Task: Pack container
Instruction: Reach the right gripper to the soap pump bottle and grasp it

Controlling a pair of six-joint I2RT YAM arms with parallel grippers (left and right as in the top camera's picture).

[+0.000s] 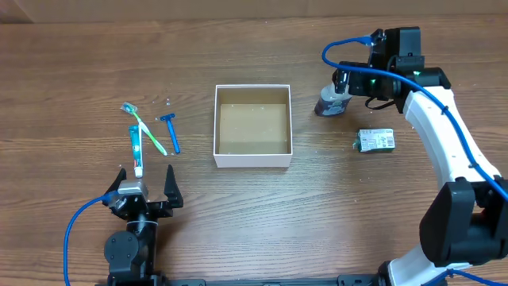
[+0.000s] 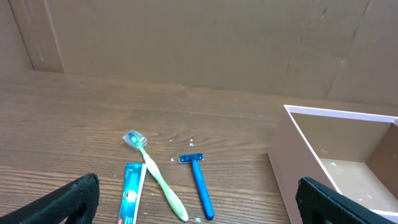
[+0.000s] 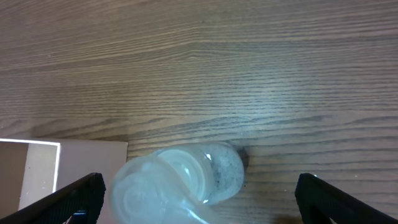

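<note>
The container (image 1: 252, 160) is a square white-walled box with a brown floor, mid-table, with nothing in it. A small bottle with a clear cap (image 1: 332, 102) stands right of it. My right gripper (image 1: 343, 84) is open just above the bottle, and the cap (image 3: 180, 183) sits between its fingers (image 3: 202, 205) without being clamped. A green toothbrush (image 1: 147, 127), a toothpaste tube (image 1: 137, 151) and a blue razor (image 1: 171, 133) lie left of the container. My left gripper (image 1: 147, 195) is open and empty, near the front edge in front of the tube.
A small green packet (image 1: 375, 140) lies on the wood right of the container, below the bottle. In the left wrist view the toothbrush (image 2: 158, 183), tube (image 2: 132, 196) and razor (image 2: 200, 186) lie ahead, with the container's wall (image 2: 292, 168) to the right.
</note>
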